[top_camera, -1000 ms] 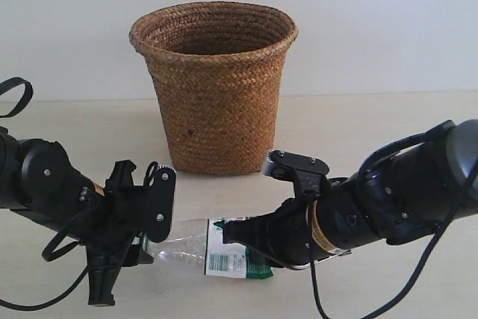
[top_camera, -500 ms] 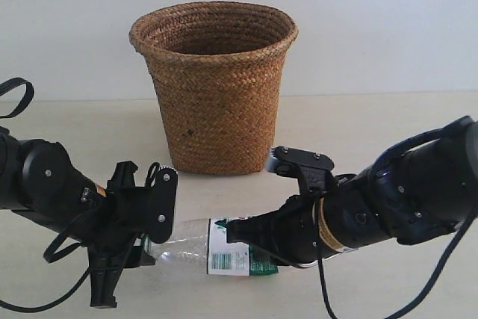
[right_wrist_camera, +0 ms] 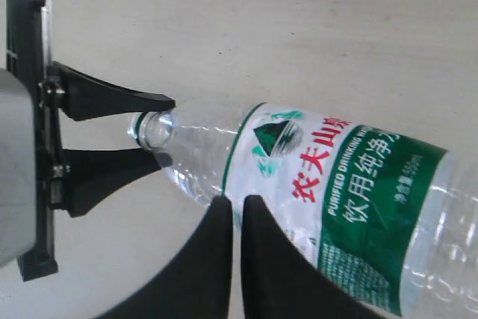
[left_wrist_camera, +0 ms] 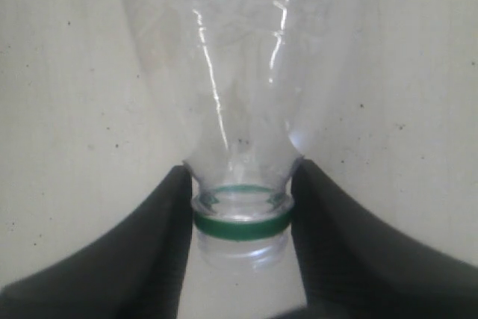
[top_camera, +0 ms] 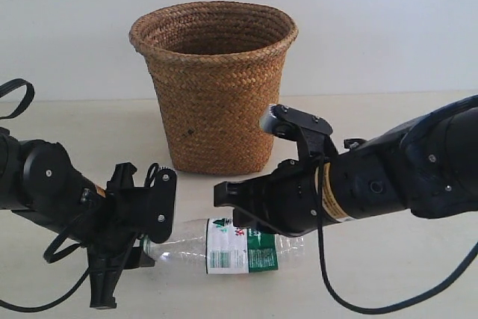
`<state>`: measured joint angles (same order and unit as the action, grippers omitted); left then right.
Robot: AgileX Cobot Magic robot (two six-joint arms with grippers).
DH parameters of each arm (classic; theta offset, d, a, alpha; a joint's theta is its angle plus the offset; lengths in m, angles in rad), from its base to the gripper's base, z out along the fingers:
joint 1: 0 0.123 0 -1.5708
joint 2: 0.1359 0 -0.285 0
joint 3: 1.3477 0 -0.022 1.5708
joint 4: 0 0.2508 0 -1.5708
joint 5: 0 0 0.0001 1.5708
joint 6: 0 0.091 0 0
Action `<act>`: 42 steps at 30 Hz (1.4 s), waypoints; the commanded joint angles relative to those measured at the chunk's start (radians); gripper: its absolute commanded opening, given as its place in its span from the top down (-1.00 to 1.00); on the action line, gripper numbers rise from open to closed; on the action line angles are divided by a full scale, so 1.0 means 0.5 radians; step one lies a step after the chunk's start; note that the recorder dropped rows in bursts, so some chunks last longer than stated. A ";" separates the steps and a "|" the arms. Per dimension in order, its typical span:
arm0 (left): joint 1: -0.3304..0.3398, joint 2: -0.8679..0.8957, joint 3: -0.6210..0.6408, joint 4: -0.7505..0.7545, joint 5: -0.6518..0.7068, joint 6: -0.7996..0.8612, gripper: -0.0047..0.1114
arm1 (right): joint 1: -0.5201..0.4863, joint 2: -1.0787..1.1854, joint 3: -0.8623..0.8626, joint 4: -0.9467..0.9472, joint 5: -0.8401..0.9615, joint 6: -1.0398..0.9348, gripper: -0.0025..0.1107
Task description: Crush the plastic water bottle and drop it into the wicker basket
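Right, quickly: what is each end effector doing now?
Left end effector: closed on the neck of the small clear plastic bottle with a green-and-white label.
Right end effector: closed, holding nothing.

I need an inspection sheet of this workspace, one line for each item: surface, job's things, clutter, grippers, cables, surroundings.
Surface: pale table, a few dark specks.
Job's things: bottle lying sideways, no cap, not visibly crushed; basket upright behind it, inside not visible.
Clutter: nothing seen.
Grippers: left gripper clamped on the bottle's neck; right gripper shut, above the bottle, not holding it.
Cables: black cables hang loose under both arms.
Surroundings: plain white wall.
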<state>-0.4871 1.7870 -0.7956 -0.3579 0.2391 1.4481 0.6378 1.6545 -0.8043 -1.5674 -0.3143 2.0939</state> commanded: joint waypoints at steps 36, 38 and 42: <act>-0.006 0.000 0.006 -0.023 -0.006 -0.029 0.85 | 0.005 0.365 -0.070 0.801 -0.276 -0.730 0.94; -0.006 0.000 0.006 -0.023 -0.006 -0.029 0.85 | 0.005 0.373 -0.070 0.887 -0.317 -0.815 0.94; -0.006 0.000 0.006 -0.023 -0.006 -0.029 0.85 | 0.005 0.390 -0.070 0.930 -0.320 -0.849 0.94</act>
<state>-0.4871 1.7870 -0.7956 -0.3579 0.2391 1.4462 0.6378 1.8433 -0.8358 -1.1133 -0.4670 1.6933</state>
